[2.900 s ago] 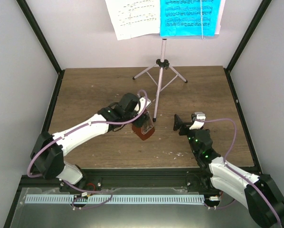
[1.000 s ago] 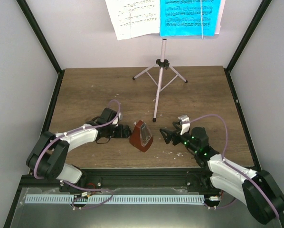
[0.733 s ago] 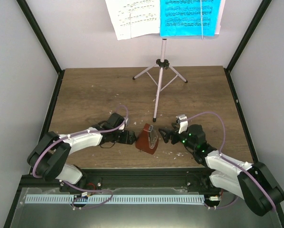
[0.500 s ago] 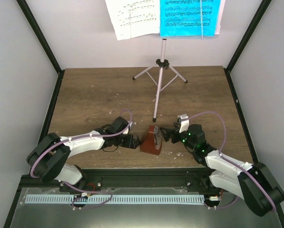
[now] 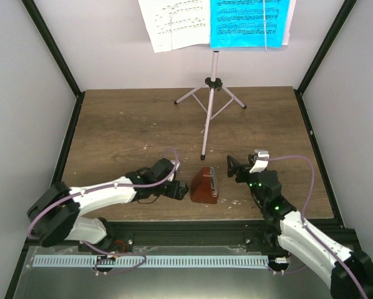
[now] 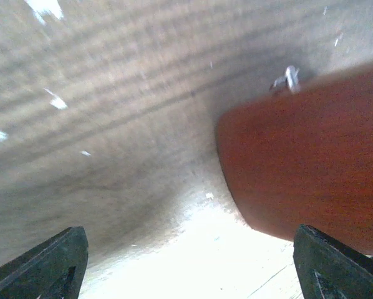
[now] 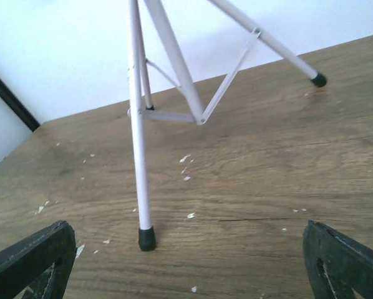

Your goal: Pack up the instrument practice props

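The small brown metronome [image 5: 204, 186] sits on the table near the front edge, its clear cover facing right. My left gripper [image 5: 181, 192] is open just left of it. In the left wrist view [image 6: 189, 271] the metronome's brown side [image 6: 305, 168] fills the right half, close to the right fingertip [image 6: 336, 268], not held. My right gripper [image 5: 232, 166] is open and empty to the metronome's right. In its wrist view [image 7: 186, 268] it faces the pale pink stand's near foot [image 7: 146, 238]. The stand [image 5: 209, 106] stands at the back centre, holding white [image 5: 174, 22] and cyan [image 5: 249, 22] sheets.
The wooden table [image 5: 124, 124] has small white flecks scattered on it. Black frame posts [image 5: 49, 43] rise at both back corners against white walls. A black rail [image 5: 186, 233] runs along the front edge behind the arm bases.
The left gripper has let go of the metronome and slid it right and nearer the front edge. The right gripper has drawn back from the metronome, up and to the right.
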